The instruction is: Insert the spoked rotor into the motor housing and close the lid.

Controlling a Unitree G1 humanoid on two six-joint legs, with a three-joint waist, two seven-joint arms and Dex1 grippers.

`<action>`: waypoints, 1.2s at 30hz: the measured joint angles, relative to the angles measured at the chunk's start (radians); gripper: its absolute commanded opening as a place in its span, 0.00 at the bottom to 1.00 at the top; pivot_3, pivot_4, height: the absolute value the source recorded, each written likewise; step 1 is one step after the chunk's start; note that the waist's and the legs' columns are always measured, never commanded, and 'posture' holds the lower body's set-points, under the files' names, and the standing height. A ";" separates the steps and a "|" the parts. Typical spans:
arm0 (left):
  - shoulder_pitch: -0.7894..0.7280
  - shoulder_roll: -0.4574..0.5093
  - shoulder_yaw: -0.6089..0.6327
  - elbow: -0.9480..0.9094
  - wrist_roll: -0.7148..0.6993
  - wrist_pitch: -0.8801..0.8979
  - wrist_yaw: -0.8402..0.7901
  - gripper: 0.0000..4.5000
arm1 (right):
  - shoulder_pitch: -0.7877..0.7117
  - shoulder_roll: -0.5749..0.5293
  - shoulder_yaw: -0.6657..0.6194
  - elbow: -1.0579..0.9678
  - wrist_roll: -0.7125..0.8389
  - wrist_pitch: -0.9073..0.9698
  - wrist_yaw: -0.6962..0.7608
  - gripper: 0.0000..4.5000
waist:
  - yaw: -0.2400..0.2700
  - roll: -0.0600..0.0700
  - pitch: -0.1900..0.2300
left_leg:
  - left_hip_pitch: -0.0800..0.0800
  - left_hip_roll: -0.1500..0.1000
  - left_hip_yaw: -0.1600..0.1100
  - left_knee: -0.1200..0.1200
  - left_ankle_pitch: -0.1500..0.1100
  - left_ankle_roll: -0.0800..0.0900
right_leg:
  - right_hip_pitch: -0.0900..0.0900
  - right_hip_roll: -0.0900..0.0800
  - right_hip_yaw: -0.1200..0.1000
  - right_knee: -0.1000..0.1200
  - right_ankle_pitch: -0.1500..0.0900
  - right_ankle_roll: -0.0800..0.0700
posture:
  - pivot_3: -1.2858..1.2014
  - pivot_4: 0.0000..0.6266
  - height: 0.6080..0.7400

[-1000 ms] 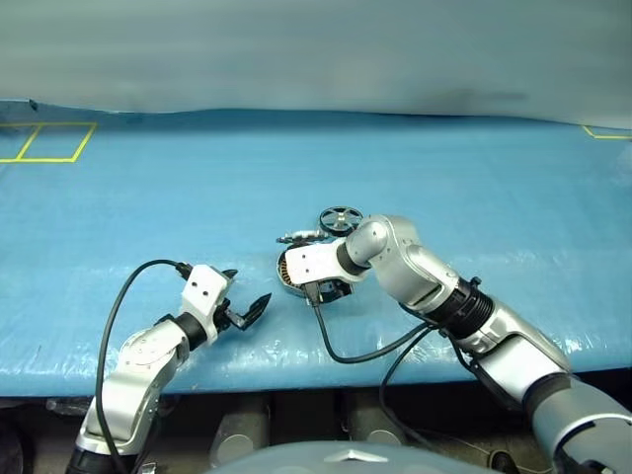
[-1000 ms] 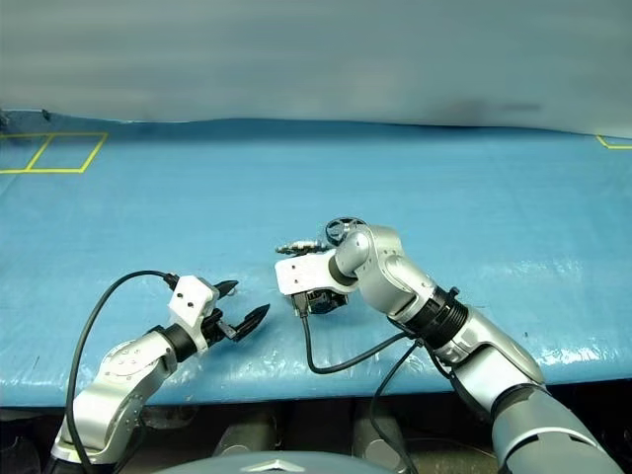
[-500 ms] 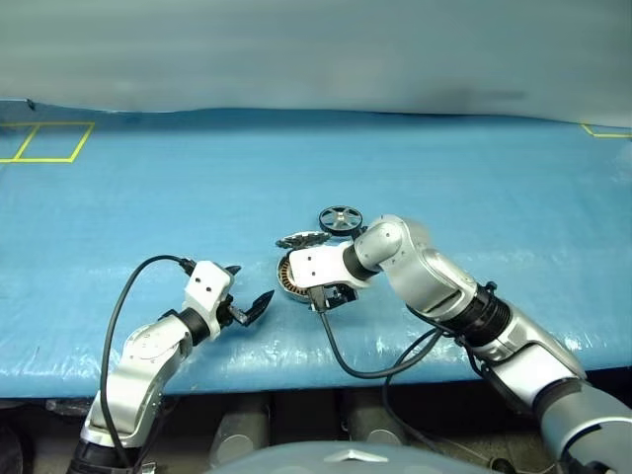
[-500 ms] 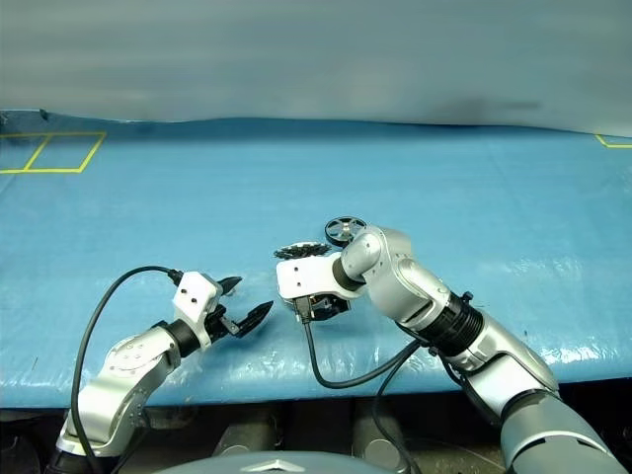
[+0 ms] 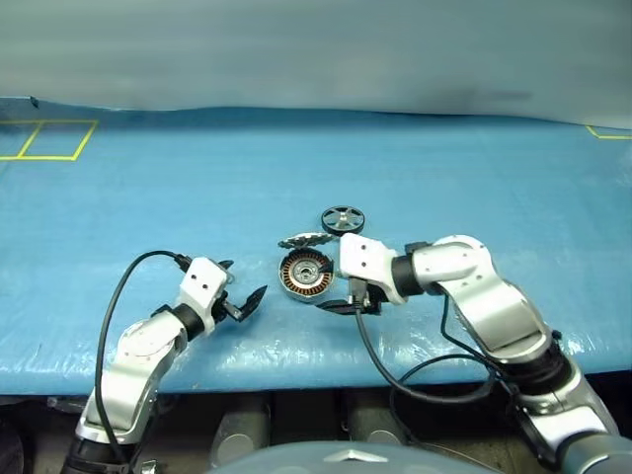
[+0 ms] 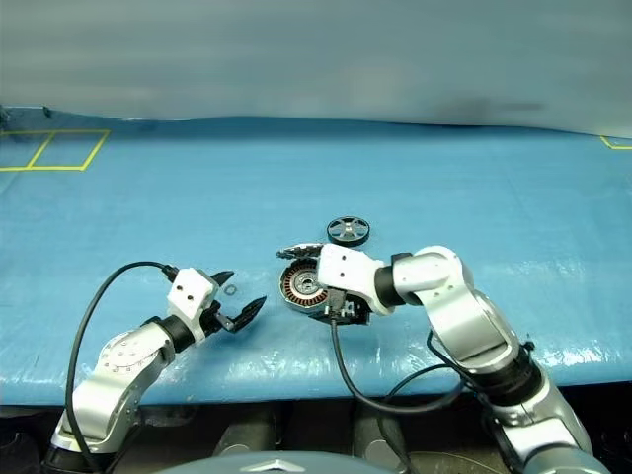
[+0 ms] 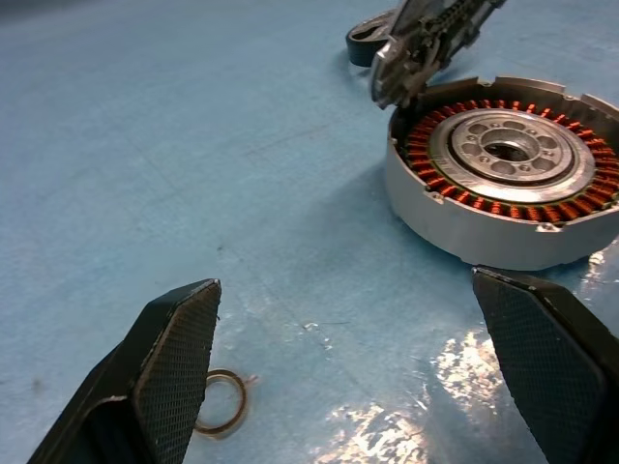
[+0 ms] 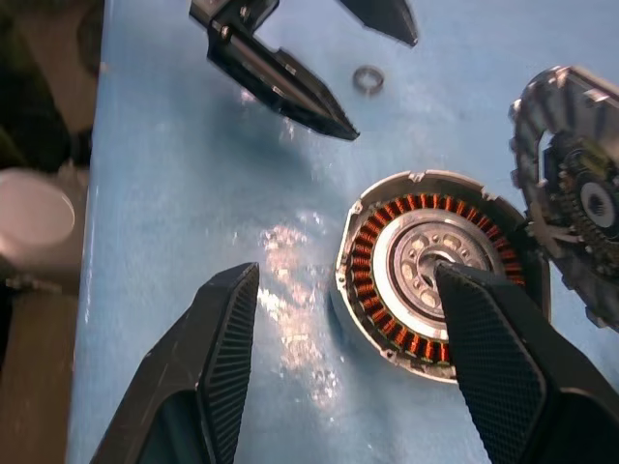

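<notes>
Left gripper [image 5: 235, 297] hangs wide apart and empty near the blue table's [image 5: 148, 197] front edge, tiny thin washer ring [image 7: 221, 403] just beside it; round grey metal housing with copper-orange winding [image 5: 305, 276] lies flat and open-faced between the two hands; silver-grey finned lid [image 5: 301, 240] just behind it; small black spoked rotor [image 5: 342, 218] farther back, flat, apart; right gripper [image 5: 346, 305] spread, empty, nearer the rotor; open room behind.

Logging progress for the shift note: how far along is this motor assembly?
Early. Done: the housing lies open, windings up. In hand: nothing; the right gripper hangs beside the housing and the left gripper nearby, both jaws open. Left: the rotor sits apart on the table, the lid is off.
</notes>
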 measured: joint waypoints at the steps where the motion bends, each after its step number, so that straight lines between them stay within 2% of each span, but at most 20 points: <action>1: 0.006 0.000 0.013 0.000 -0.001 -0.002 0.004 1.00 | 0.044 -0.002 -0.033 -0.019 0.021 0.006 -0.019 0.67 | 0.002 0.000 0.000 | 0.000 0.000 0.000 0.000 0.000 0.000 | 0.000 0.000 0.000 0.000 0.000 0.000 | 0.52 0.24 1.00; 4: 0.006 -0.001 0.058 0.000 -0.020 0.012 0.009 1.00 | 0.169 -0.013 -0.104 -0.066 0.063 0.026 -0.084 0.67 | 0.005 0.000 0.000 | 0.000 0.000 0.000 0.001 0.000 0.000 | 0.000 0.000 0.000 0.000 0.000 0.000 | 0.52 0.24 1.00; 13: -0.033 -0.036 0.097 0.095 -0.053 0.078 0.044 1.00 | 0.335 0.059 -0.146 -0.105 0.126 0.005 -0.285 0.67 | 0.004 -0.001 0.000 | 0.000 0.000 0.000 0.002 0.000 0.000 | 0.000 0.000 0.000 0.000 0.000 0.000 | 0.52 0.24 1.00; 17: -0.045 -0.037 0.086 0.135 -0.053 0.089 0.029 1.00 | 0.436 0.211 -0.207 -0.102 0.209 -0.095 -0.366 0.67 | 0.004 -0.001 0.000 | 0.000 0.000 0.000 0.001 0.000 0.000 | 0.000 0.000 0.000 0.000 0.000 0.000 | 0.52 0.24 1.00; 20: -0.048 -0.035 0.074 0.137 -0.053 0.089 0.014 1.00 | 0.510 0.245 -0.244 -0.079 0.242 -0.208 -0.388 0.67 | 0.003 -0.001 0.000 | -0.001 0.000 0.000 0.001 0.000 0.000 | 0.001 0.000 0.000 -0.001 0.000 0.000 | 0.52 0.24 1.00; 28: -0.086 -0.008 0.040 0.175 -0.037 0.082 -0.019 1.00 | 0.631 0.217 -0.272 0.074 0.241 -0.394 -0.416 0.67 | 0.003 0.000 0.000 | 0.000 0.000 0.000 0.001 0.000 0.000 | 0.001 -0.001 0.000 0.000 0.000 0.000 | 0.52 0.24 1.00; 36: -0.103 0.014 0.001 0.206 0.030 0.040 -0.024 1.00 | 0.643 0.197 -0.269 0.097 0.251 -0.420 -0.447 0.67 | 0.004 0.002 -0.001 | 0.001 0.000 0.000 0.001 0.000 0.000 | 0.001 -0.001 0.000 0.000 0.000 0.000 | 0.52 0.24 1.00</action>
